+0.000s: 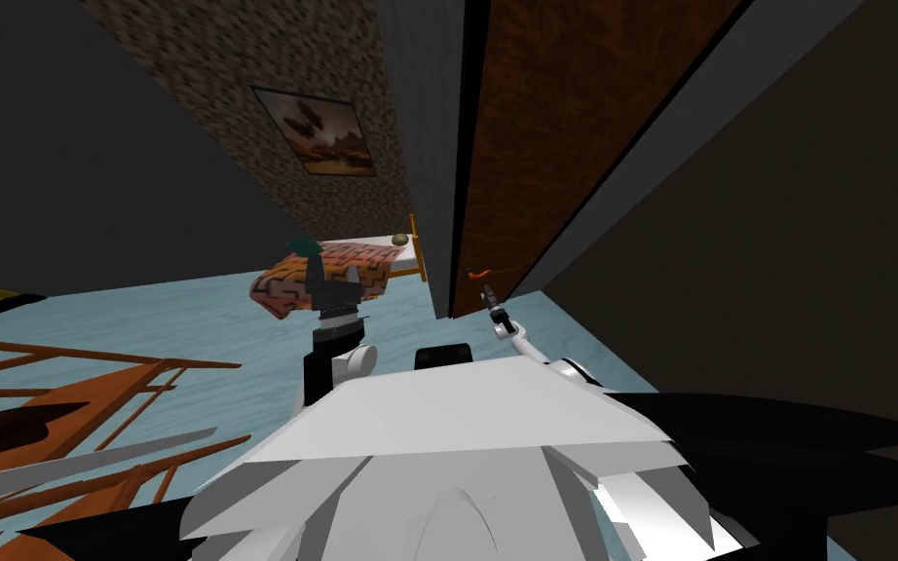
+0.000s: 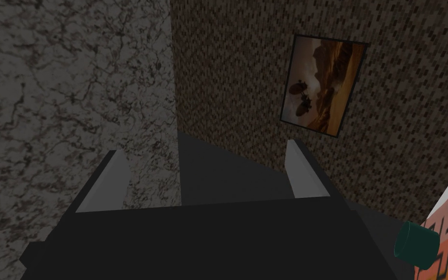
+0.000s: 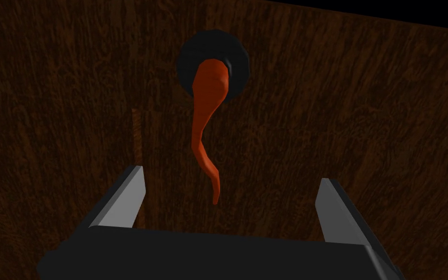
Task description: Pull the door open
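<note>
Close against the dark brown wooden door (image 3: 364, 121), the right gripper (image 3: 231, 174) stands with both fingers spread, gripping nothing. One curved orange lever handle (image 3: 200, 121) runs from its single round black rose (image 3: 213, 43) toward the gripper, its tip between the fingers, touching neither. The left gripper (image 2: 204, 146) is likewise spread and empty. Beyond lie one orange-patterned bed (image 1: 340, 273), one framed picture (image 1: 316, 130) on the speckled brown wall, and a pale blue floor (image 1: 194, 312).
</note>
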`<state>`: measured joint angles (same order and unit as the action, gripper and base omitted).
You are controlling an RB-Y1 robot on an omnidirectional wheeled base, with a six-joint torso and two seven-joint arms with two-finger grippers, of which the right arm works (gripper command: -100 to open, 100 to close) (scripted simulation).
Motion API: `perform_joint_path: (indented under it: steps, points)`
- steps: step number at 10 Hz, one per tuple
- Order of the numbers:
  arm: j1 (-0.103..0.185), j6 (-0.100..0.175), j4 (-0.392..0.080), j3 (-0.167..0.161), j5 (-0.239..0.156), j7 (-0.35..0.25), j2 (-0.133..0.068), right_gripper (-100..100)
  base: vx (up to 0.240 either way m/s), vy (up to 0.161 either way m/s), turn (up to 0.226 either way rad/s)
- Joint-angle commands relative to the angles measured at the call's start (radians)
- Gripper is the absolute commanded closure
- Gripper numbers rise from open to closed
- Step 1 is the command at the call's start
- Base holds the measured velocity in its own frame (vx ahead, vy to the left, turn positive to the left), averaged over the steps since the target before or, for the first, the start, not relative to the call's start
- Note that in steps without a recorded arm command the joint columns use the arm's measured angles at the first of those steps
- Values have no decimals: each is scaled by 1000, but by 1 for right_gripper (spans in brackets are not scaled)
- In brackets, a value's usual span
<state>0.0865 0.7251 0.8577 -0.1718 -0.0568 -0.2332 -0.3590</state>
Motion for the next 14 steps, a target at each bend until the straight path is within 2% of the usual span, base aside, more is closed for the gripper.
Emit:
perform_joint_path:
  steps: [1,3,4,5,6,11,12,13,14]
  points:
    - [13,2,-31,-4,-1,-7,-8,-100,58,-53,119]
    - [24,5,-57,-6,-2,-11,-14,-100,45,-59,70]
    - [36,9,-85,-9,-3,-16,-20,-100,43,-75,109]
    - [30,8,-71,-8,-2,-13,-16,-100,19,-39,30]
    - [51,9,-106,25,-2,1,-5,-100,40,4,224]
    - [101,12,-189,107,-2,36,24,-100,72,-10,194]
    - [112,13,-207,124,-2,43,30,-100,62,-38,154]
    - [131,14,-238,154,-2,56,41,-100,80,-73,277]
    - [138,15,-250,166,-2,61,45,-100,75,-102,141]
